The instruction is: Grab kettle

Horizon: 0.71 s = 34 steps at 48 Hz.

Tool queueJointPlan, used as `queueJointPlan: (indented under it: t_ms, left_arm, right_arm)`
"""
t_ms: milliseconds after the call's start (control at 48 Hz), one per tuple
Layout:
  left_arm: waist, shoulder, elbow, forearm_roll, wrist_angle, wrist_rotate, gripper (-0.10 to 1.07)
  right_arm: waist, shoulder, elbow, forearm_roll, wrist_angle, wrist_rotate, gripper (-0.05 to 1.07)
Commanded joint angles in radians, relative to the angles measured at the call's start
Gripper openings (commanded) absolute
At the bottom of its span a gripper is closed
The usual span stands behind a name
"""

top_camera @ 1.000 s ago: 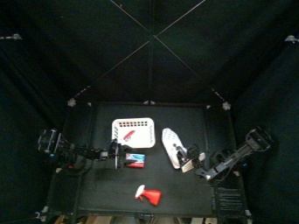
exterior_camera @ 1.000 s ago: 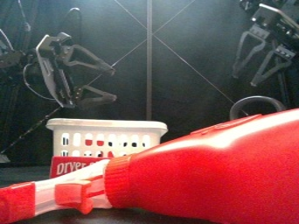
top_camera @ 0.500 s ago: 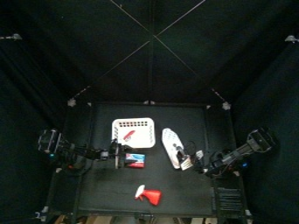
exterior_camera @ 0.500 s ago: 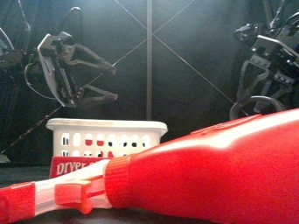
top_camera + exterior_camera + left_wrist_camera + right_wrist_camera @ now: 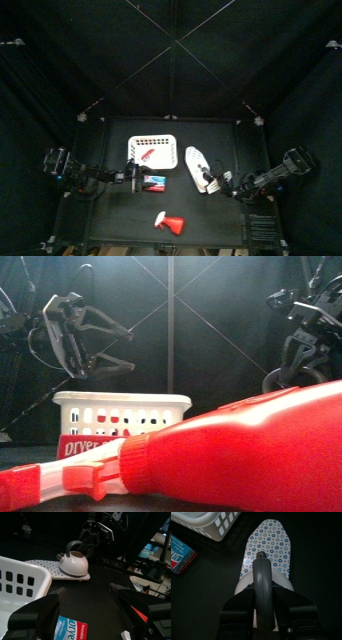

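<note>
We find the white kettle with a black handle (image 5: pixel 73 562) on the dotted oval mat (image 5: pixel 271 547), right of the white slotted basket (image 5: pixel 152 150). The right gripper (image 5: pixel 263 619) straddles its handle, jaws spread; the left gripper (image 5: pixel 87 607) (resting at left) is likewise spread.

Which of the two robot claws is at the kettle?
The right gripper: its jaws straddle the kettle handle on the patterned mat. The left gripper hangs open, apart, near the basket.
</note>
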Motion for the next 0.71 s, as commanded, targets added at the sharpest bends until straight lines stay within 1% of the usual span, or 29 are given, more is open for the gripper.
queueJointPlan:
  t_ms: [0, 125, 250, 396, 688]
  left_arm:
    - [-0.002, -0.003, -0.017, -0.002, -0.005, 0.002, 1.04]
    - [-0.002, -0.003, -0.017, -0.002, -0.005, 0.002, 1.04]
    - [-0.002, -0.003, -0.017, -0.002, -0.005, 0.002, 1.04]
    - [-0.002, -0.003, -0.017, -0.002, -0.005, 0.002, 1.04]
    - [0.000, -0.003, -0.017, -0.002, -0.005, 0.002, 1.04]
  right_arm:
    - [-0.003, -0.028, -0.015, -0.006, 0.002, -0.002, 0.54]
    - [0.003, -0.055, -0.021, -0.015, 0.002, -0.003, 0.46]
    - [0.005, -0.097, -0.026, -0.038, 0.002, -0.003, 0.41]
    - [0.006, -0.130, -0.025, -0.069, -0.008, 0.000, 0.41]
    - [-0.002, -0.135, -0.018, -0.084, -0.051, 0.000, 0.41]
